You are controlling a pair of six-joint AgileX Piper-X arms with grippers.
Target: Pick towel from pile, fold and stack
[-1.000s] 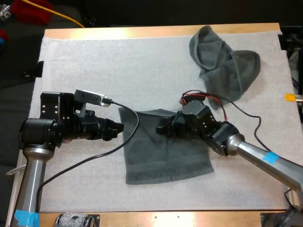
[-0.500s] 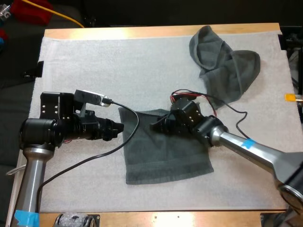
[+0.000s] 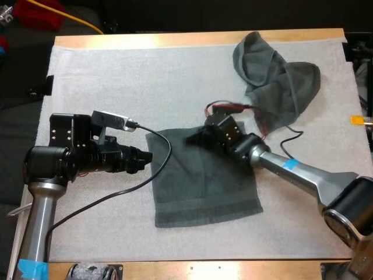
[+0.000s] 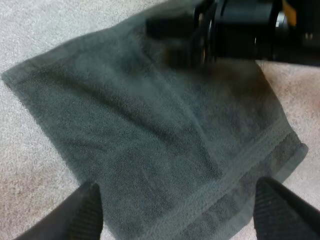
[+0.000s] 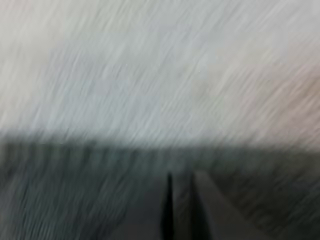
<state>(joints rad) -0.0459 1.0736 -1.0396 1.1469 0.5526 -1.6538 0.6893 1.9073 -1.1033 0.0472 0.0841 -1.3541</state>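
no readable text, labels, numbers or signs anywhere

You've got a white mat [image 3: 116, 76] spread over the wooden table [image 3: 175, 39], with bare wood showing along its far and near edges.

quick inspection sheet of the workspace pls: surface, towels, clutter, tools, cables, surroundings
surface: white mat on a wooden table
job's things: flat towel spread on the mat's near middle; crumpled towel at the far right
clutter: nothing seen
tools: left tool open at the flat towel's left corner, fingers clear of it; right tool over its far edge, state unclear
cables: yellow cable beyond the far left corner
surroundings: dark space beyond the table
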